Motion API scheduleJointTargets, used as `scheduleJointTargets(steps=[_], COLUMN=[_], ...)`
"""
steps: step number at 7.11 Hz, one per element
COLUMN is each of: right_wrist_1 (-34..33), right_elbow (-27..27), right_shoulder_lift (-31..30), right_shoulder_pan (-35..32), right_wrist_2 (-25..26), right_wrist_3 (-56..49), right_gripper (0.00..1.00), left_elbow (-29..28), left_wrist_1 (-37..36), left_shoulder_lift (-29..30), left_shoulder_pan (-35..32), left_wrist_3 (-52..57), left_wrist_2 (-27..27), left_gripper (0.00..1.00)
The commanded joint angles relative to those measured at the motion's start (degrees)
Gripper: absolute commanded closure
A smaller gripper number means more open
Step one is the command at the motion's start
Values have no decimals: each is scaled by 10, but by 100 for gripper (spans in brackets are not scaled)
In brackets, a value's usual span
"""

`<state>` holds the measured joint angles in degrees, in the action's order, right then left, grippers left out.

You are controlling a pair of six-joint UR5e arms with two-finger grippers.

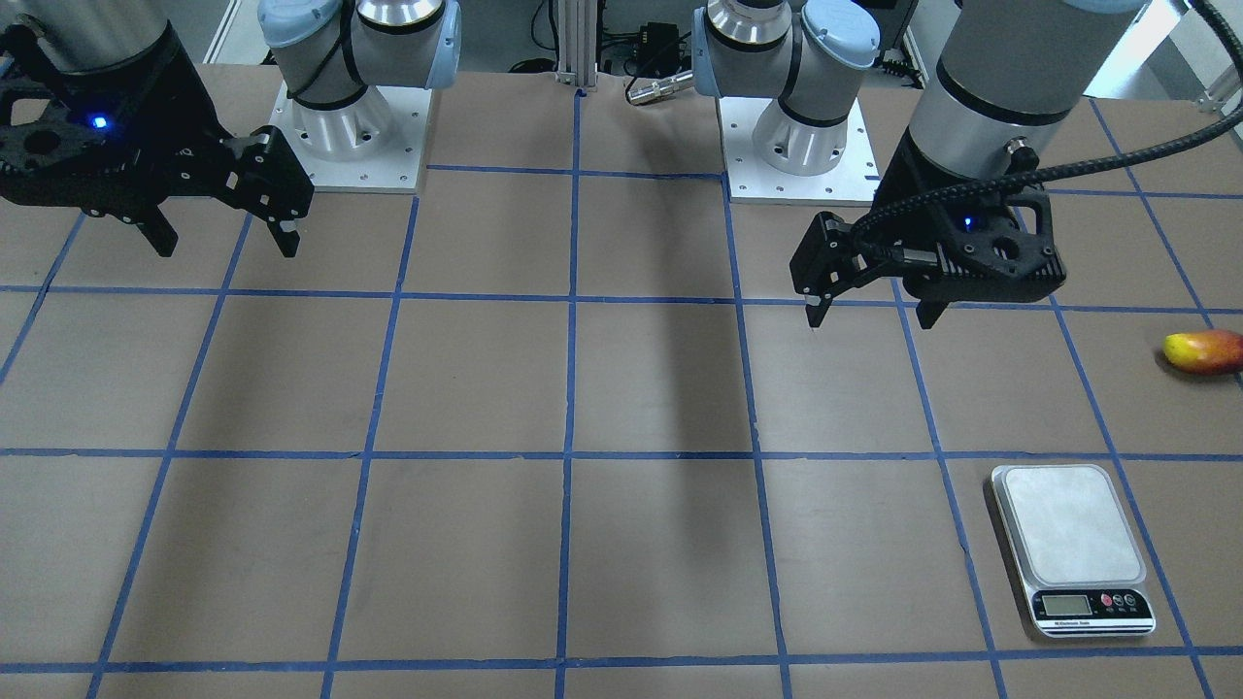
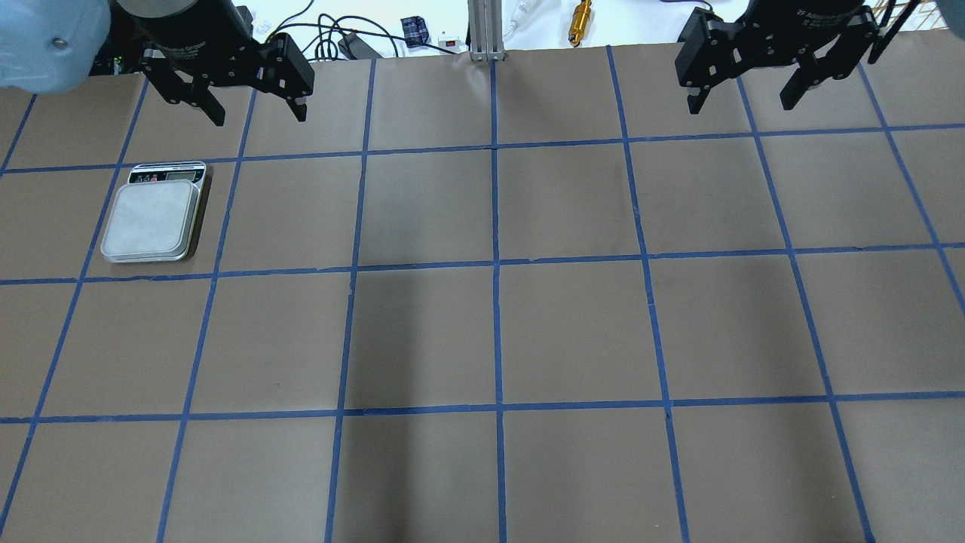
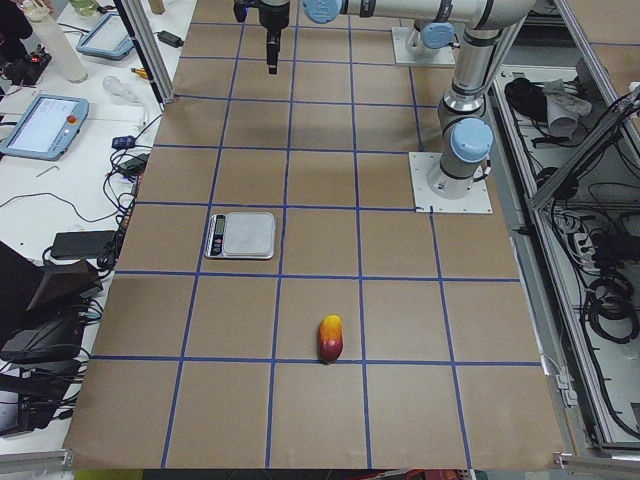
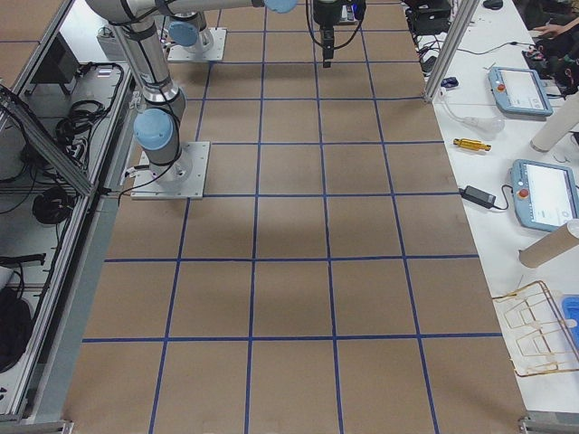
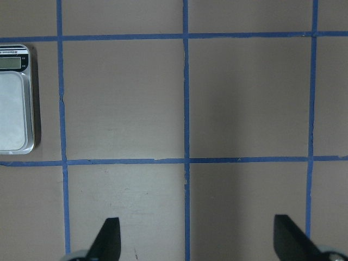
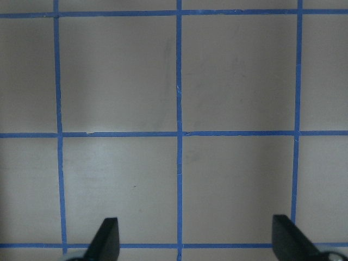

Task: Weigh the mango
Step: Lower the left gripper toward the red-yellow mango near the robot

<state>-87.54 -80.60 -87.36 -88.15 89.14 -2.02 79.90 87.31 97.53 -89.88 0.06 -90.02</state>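
Note:
The mango [image 1: 1204, 351], red-orange with a yellow end, lies on the brown table near the edge on my left side; it also shows in the exterior left view [image 3: 330, 338]. It is outside the overhead view. The silver scale [image 1: 1073, 549] [image 2: 154, 219] [image 3: 242, 235] stands one square away from it with a bare platform, and its edge shows in the left wrist view [image 5: 15, 98]. My left gripper [image 1: 872, 316] [image 2: 258, 113] [image 5: 198, 242] hangs open and empty above the table, apart from both. My right gripper [image 1: 228, 248] [image 2: 742, 104] [image 6: 196, 239] is open and empty over the other half.
Blue tape divides the brown table [image 2: 497, 332] into squares. The two arm base plates [image 1: 354, 146] [image 1: 801, 155] sit at the robot's edge. An aluminium post [image 2: 486, 30] and a gold cylinder [image 2: 580, 13] are beyond the far edge. Tablets and cables lie on the side benches.

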Motion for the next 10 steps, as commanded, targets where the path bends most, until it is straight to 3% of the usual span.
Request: scheduleJointTargets(steps=[1, 3, 6, 10], right_wrist_1=[0, -1, 0, 0], right_elbow=[0, 0, 0, 0], right_shoulder_lift=[-1, 0, 0, -1], right_shoulder_pan=[0, 0, 1, 0], right_wrist_2=[1, 1, 1, 1], right_wrist_3=[0, 0, 0, 0], right_gripper=[0, 0, 0, 0], left_elbow=[1, 2, 0, 8], left_wrist_1=[1, 7, 83, 95], left_shoulder_lift=[-1, -7, -37, -26], left_shoulder_pan=[1, 14, 123, 373], left_wrist_3=[1, 61, 258, 671], left_wrist_2=[-2, -4, -9, -9], left_gripper=[0, 0, 0, 0])
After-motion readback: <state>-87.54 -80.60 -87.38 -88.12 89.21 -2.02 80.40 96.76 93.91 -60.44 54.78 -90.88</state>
